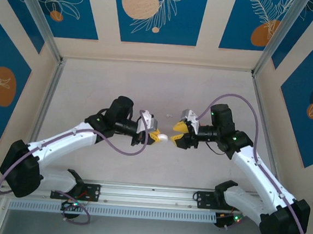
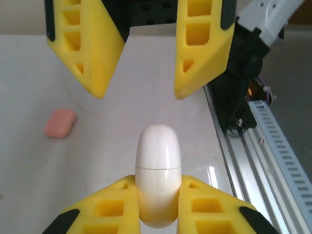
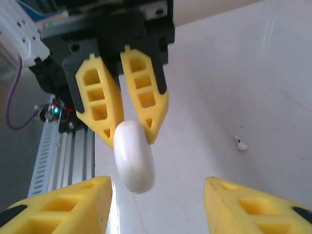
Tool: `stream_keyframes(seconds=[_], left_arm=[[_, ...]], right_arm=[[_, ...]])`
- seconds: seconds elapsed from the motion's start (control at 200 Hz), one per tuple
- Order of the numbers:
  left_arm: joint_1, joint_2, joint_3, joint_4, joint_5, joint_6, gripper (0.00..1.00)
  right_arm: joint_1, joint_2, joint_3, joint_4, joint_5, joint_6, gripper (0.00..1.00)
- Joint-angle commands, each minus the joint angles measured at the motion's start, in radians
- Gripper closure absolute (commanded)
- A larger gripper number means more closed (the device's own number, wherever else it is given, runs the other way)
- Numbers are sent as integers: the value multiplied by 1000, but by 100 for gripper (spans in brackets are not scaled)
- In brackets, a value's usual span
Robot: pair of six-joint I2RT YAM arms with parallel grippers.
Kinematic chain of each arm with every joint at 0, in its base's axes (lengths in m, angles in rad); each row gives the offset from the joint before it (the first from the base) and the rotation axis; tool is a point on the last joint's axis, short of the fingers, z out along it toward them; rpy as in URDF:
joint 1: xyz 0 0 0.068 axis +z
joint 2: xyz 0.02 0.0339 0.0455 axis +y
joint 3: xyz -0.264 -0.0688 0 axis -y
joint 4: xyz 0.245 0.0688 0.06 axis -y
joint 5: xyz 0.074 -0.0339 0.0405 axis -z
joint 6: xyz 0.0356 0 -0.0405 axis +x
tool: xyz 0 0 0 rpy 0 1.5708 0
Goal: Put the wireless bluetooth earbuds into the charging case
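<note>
Left wrist view: left tool (image 2: 157,195) grips the white case (image 2: 157,156) by one end, apparently presenting it to the half-open right tool (image 2: 140,91).

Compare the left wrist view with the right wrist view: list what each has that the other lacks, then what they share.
Left wrist adds: a pink case lying on the table, off to the left of the tools. Right wrist adds: a white earbud lying loose on the table. Both: the left tool shut on the white case, and the right tool facing it, open and not gripping the case.
</note>
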Motion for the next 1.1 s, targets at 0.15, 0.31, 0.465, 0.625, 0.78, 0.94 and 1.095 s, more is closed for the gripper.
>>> stream_keyframes(seconds=[0.15,0.31,0.465,0.625,0.78,0.94,1.095], left_arm=[[10,10,-51,373,97,-202,84],[9,29,-59,443,121,-251,84],[10,43,-61,475,134,-280,84],[10,45,-70,515,134,-306,84],[9,49,-68,528,139,-320,84],[10,34,-62,452,125,-270,62],[11,7,-22,243,95,-130,56]], right_arm=[[-43,-24,-26,109,-190,111,46],[-43,-10,-15,115,-195,114,46],[-43,6,2,123,-215,107,47],[-43,14,11,122,-225,97,56],[-43,13,16,120,-224,95,76],[-43,11,44,54,-196,41,84],[-41,18,97,-57,-161,-50,84]])
